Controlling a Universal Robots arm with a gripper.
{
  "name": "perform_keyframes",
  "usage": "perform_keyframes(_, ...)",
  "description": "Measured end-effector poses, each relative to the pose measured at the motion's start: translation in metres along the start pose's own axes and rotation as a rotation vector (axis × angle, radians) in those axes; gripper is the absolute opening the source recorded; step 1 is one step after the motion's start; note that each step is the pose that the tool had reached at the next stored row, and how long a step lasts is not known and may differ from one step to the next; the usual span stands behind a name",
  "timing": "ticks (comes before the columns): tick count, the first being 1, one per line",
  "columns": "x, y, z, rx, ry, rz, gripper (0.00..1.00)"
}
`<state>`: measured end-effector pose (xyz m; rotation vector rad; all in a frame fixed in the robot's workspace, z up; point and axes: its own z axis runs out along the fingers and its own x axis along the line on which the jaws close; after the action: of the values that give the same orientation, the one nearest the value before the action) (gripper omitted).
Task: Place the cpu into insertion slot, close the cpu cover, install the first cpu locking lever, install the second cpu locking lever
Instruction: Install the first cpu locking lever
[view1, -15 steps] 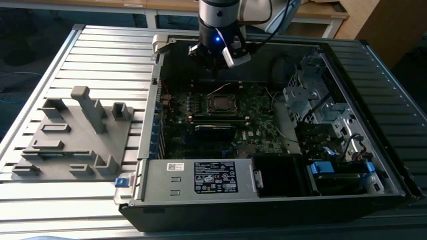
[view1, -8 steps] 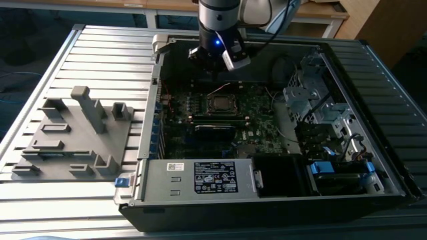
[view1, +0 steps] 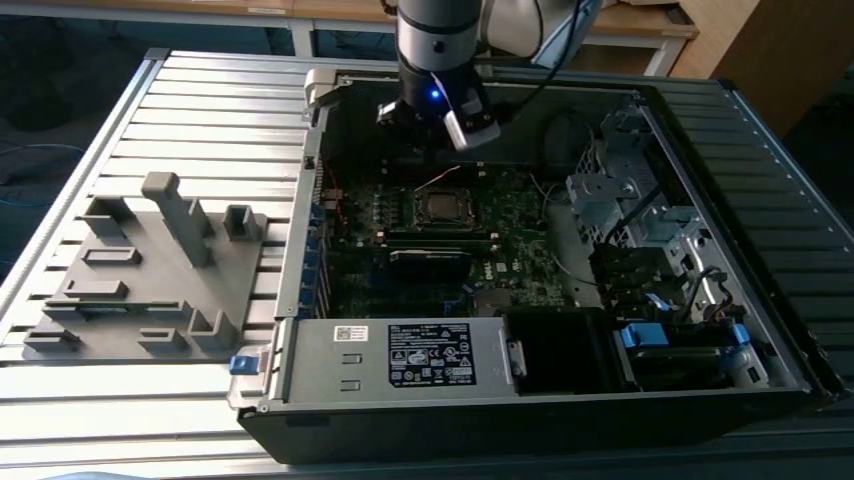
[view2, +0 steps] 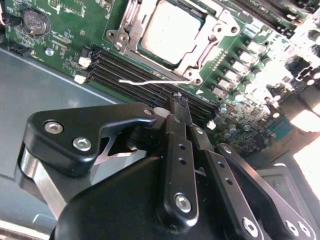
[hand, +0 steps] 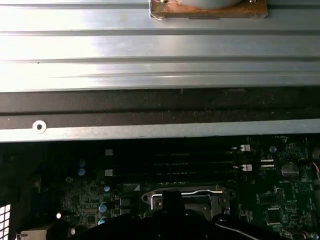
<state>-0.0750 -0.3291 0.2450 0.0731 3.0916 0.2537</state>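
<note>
Second wrist view, upper centre: silver-grey square cpu (view2: 167, 30) is lying under silvery cover frame (view2: 201, 57); thin wire lever (view2: 150, 80) seemingly unlatched; black gripper (view2: 179, 103) hovering closed, empty.

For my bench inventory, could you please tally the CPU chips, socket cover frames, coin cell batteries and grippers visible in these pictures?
cpu: 1
cpu cover: 1
coin cell battery: 1
gripper: 1
Total: 4
</note>
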Motion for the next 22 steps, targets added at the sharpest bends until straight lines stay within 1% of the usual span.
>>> perform_keyframes(2,-0.0007,-0.0002,0.0015,-0.009,0.0003,0.0,0.11)
perform_keyframes(3,-0.0017,-0.0002,0.0019,-0.0116,0.0006,0.001,0.11)
perform_keyframes(5,-0.0047,-0.0002,0.0029,-0.0134,0.0008,0.001,0.11)
perform_keyframes(7,-0.007,-0.0003,0.0041,-0.0142,0.0008,0.001,0.11)
perform_keyframes(9,-0.0077,-0.0004,0.005,-0.0144,0.0008,0.001,0.11)
perform_keyframes(14,-0.0077,-0.001,0.0084,-0.0145,0.0008,0.001,0.11)
perform_keyframes(20,-0.0077,-0.001,0.0085,-0.0144,0.0009,0.001,0.11)
perform_keyframes(22,-0.0077,-0.0011,0.0095,-0.0149,0.0005,0.001,0.11)
